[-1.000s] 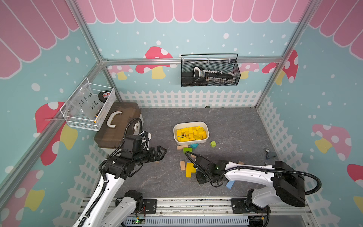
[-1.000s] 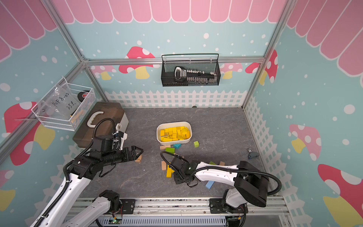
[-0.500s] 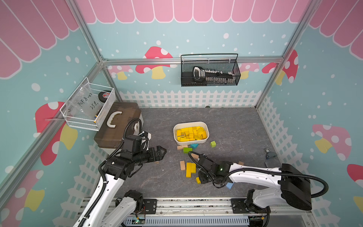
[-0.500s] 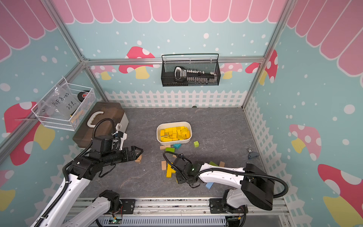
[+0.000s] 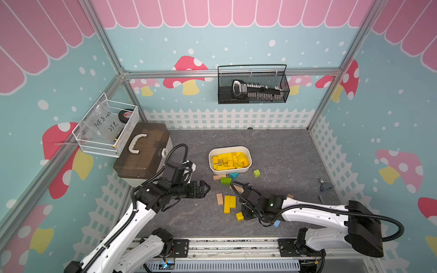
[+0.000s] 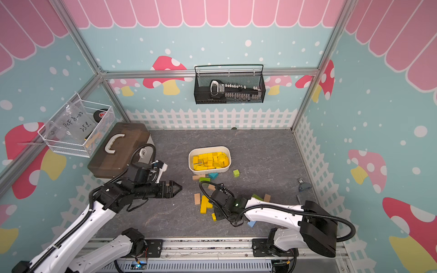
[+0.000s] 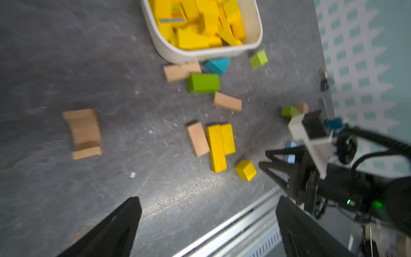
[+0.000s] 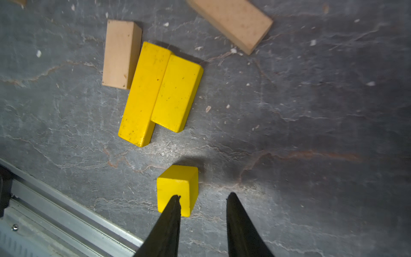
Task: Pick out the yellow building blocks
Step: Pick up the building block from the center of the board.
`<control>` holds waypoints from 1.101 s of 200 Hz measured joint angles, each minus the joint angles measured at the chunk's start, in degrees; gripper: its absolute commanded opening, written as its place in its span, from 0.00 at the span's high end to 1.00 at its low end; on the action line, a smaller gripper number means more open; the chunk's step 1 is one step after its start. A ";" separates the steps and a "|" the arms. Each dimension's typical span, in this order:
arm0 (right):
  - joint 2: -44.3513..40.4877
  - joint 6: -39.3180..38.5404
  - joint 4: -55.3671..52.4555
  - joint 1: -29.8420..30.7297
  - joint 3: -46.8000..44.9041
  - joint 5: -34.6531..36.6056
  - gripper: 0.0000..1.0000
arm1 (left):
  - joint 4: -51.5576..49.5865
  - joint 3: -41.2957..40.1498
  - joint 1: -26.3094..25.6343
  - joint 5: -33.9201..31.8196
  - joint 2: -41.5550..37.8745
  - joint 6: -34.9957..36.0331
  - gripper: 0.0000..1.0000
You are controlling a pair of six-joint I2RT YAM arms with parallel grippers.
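Note:
Many yellow building blocks (image 5: 230, 161) fill the white bin (image 5: 229, 148) in both top views. A yellow bar (image 8: 144, 93) and a yellow brick (image 8: 176, 93) lie side by side on the grey floor. A small yellow cube (image 8: 178, 189) sits apart from them, nearer the front rail. My right gripper (image 8: 204, 194) is open low over the floor; one fingertip overlaps the cube's near edge and the gap between the fingers holds nothing. In a top view the cube (image 5: 239, 216) lies just left of that gripper. My left gripper (image 7: 208, 199) hangs wide open, left of the loose blocks.
Tan blocks (image 5: 220, 198), green blocks (image 5: 225, 180) and a blue wedge (image 5: 233, 175) lie scattered in front of the bin. A pale blue block (image 5: 277, 223) lies under my right arm. A brown toolbox (image 5: 142, 153) stands at the left. The metal rail (image 5: 231, 245) borders the front.
My right gripper has moved a little to the right and its jaws have parted. The small yellow cube now lies apart from the bar and brick. The left arm has moved a little.

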 measured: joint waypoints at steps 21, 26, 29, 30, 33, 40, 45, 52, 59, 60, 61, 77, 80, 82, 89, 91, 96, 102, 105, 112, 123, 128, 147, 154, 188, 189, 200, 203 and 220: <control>-10.10 0.52 -0.98 -5.16 -3.39 2.51 0.58 | 0.24 0.22 -9.29 -4.48 4.76 0.00 0.01; -12.31 0.76 -1.07 -6.73 -4.37 2.86 0.58 | 0.55 0.22 -11.56 -5.57 5.40 0.07 0.01; -13.84 0.83 -1.16 -7.80 -5.18 3.04 0.58 | 0.79 0.22 -12.50 -6.14 5.64 0.04 0.01; -14.19 0.90 -1.16 -8.02 -5.35 3.08 0.58 | 0.87 0.22 -12.74 -6.27 5.70 0.04 0.01; -15.65 1.01 -1.11 -9.27 -6.23 3.15 0.57 | 1.22 0.22 -14.05 -6.93 5.97 0.02 0.01; -18.51 1.38 -1.25 -11.45 -8.17 3.32 0.57 | 1.99 0.22 -15.87 -7.65 6.47 -0.13 0.00; -20.48 1.66 -1.31 -12.92 -9.70 3.26 0.57 | 2.51 0.26 -16.72 -7.98 6.95 -0.20 0.00; -22.93 2.12 -1.44 -14.62 -11.80 3.04 0.57 | 3.08 0.46 -17.31 -8.31 7.89 -0.37 0.00; -25.18 2.64 -1.73 -15.96 -13.86 2.69 0.57 | 3.85 0.66 -17.51 -8.41 8.96 -0.59 0.00; -25.53 2.78 -1.81 -16.15 -14.25 2.62 0.56 | 4.02 0.70 -17.55 -8.44 9.16 -0.61 0.00; -25.70 2.84 -1.84 -16.22 -14.43 2.60 0.56 | 4.11 0.70 -17.57 -8.44 9.27 -0.63 0.00; -29.62 3.65 -2.97 -17.35 -17.62 1.84 0.56 | 6.64 0.76 -18.01 -8.59 12.09 -0.98 0.00; -30.27 3.89 -3.15 -17.49 -18.03 1.73 0.56 | 7.04 0.76 -18.18 -8.59 12.61 -0.98 0.01; -30.58 3.91 -3.17 -17.59 -18.27 1.64 0.56 | 7.39 0.79 -18.29 -8.59 12.90 -0.98 0.01; -31.34 4.17 -3.23 -17.75 -18.75 1.44 0.56 | 8.24 0.92 -18.73 -8.48 13.94 -0.94 0.01; -31.50 4.28 -3.26 -17.79 -18.82 1.38 0.56 | 8.48 1.01 -18.88 -8.48 14.34 -0.87 0.02; -31.69 4.37 -3.28 -17.90 -18.86 1.27 0.56 | 8.92 1.36 -19.26 -8.39 15.17 -0.74 0.02; -31.71 4.44 -3.15 -18.03 -18.86 1.07 0.56 | 9.35 1.95 -19.76 -8.37 16.24 -0.55 0.03; -31.67 4.46 -3.02 -18.03 -18.86 0.98 0.56 | 9.60 2.43 -20.11 -8.37 17.05 -0.35 0.03; -31.47 4.50 -2.93 -18.05 -18.86 0.79 0.56 | 10.05 3.52 -20.87 -8.37 18.62 -0.04 0.04; -30.88 4.50 -2.82 -18.05 -18.86 0.48 0.55 | 10.67 5.68 -22.38 -8.39 21.49 0.42 0.07; -30.62 4.48 -2.78 -18.05 -18.86 0.39 0.54 | 10.88 6.69 -23.15 -8.46 22.73 0.68 0.07; -29.79 4.46 -2.67 -18.05 -18.86 0.07 0.52 | 11.50 10.47 -26.91 -8.79 28.00 2.05 0.12; -29.81 4.46 -2.64 -18.08 -18.86 0.04 0.52 | 11.67 11.58 -28.41 -8.79 29.79 2.84 0.12; -31.26 4.48 -2.38 -18.53 -18.95 -0.35 0.50 | 10.97 15.74 -36.15 -10.56 38.16 6.40 0.24; -31.36 4.48 -2.38 -18.56 -18.97 -0.35 0.50 | 10.97 15.82 -36.37 -10.60 38.49 6.45 0.24; -32.13 4.48 -2.21 -18.80 -19.12 -0.48 0.49 | 10.60 16.52 -37.62 -11.13 40.72 7.02 0.27; -32.30 4.50 -2.12 -18.82 -19.21 -0.55 0.49 | 10.54 16.59 -37.77 -11.26 41.20 7.19 0.28; -32.74 4.48 -2.01 -19.19 -19.37 -0.85 0.48 | 9.79 16.61 -37.97 -12.31 43.50 7.78 0.33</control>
